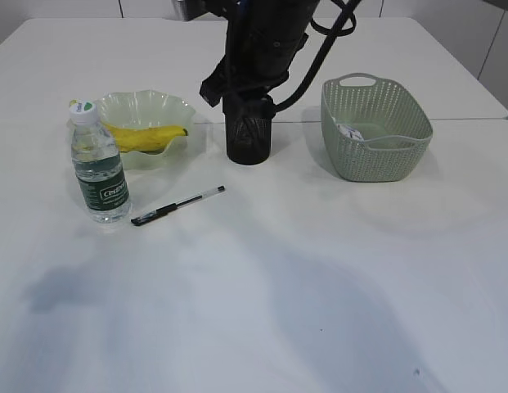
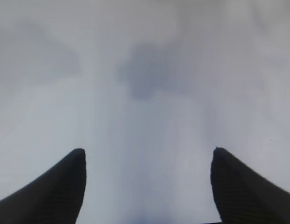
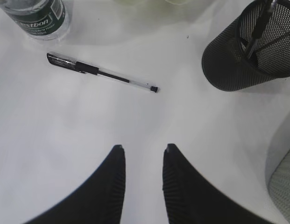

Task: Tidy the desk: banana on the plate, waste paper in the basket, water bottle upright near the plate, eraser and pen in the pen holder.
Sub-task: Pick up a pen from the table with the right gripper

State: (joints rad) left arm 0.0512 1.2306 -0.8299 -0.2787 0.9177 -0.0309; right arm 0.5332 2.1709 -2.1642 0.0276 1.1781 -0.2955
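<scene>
Most of the tidying looks done: the banana point(image 1: 147, 136) lies in the plate point(image 1: 178, 106); the water bottle point(image 1: 98, 168) stands upright just beside that plate; the waste paper point(image 1: 349, 132) sits inside the basket point(image 1: 376, 160); what remains, by my reading, is the pen point(image 3: 102, 73), which lies flat on the desk point(image 1: 319, 286) between the bottle and the pen holder point(image 1: 249, 139); whether the eraser is already in the holder I cannot tell.

The right pincer point(image 3: 144, 148) hangs over bare desk, its jaws a narrow gap apart and holding nothing; the pen lies ahead of it and to the left in the right wrist view, well apart, with the holder ahead to the right.

The pen's long axis runs on a slant, its dark capped end toward the bottle and its tail end toward the holder; the jaws would likely need to turn to close across the barrel.

The left pincer point(image 2: 147, 154) stands wide apart over empty white surface, nothing of the task in its view; the right arm seems the nearer one for the pen.
</scene>
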